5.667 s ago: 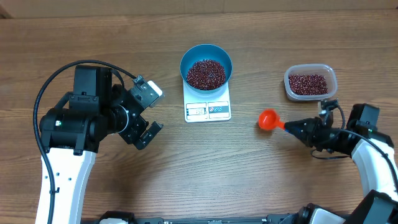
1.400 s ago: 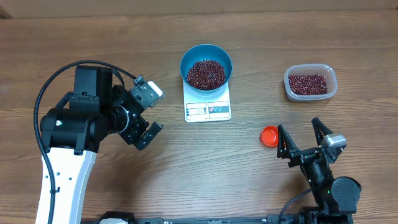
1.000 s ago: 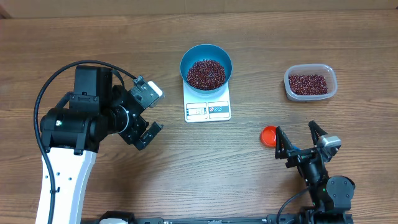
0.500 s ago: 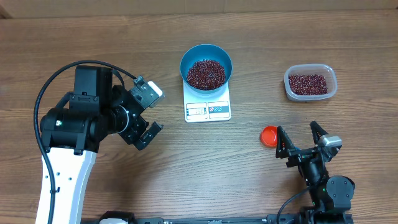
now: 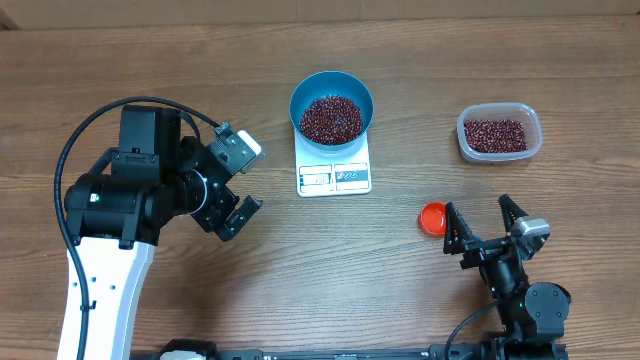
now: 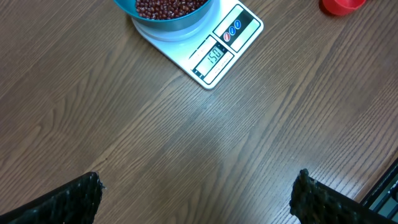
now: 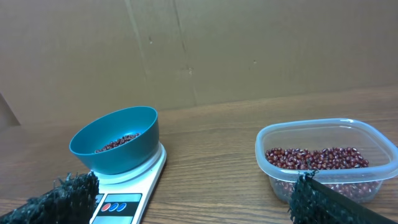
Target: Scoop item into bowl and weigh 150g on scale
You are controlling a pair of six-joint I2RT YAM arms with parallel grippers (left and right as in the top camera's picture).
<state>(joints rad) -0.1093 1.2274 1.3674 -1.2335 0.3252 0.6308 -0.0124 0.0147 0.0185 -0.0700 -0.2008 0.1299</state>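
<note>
Weighing looks done: the round deep blue plastic bowl [image 5: 300,98] of small dark maroon beans [image 5: 332,118] sits on the flat white rectangular scale [image 5: 334,176] near the surface's far edge, its display [image 6: 214,56] apparently showing 150, with left jaws and right jaws both apart and empty, so next they need only keep clear.

Count of items on the worktop [image 5: 150,60]
One bowl [image 5: 300,92], one scale [image 5: 334,177], one clear tub [image 5: 535,120], one red measuring cup [image 5: 433,217]; beans [image 5: 331,118] in two lots, uncountable; left gripper [image 5: 252,177], right gripper [image 5: 478,210].
</note>
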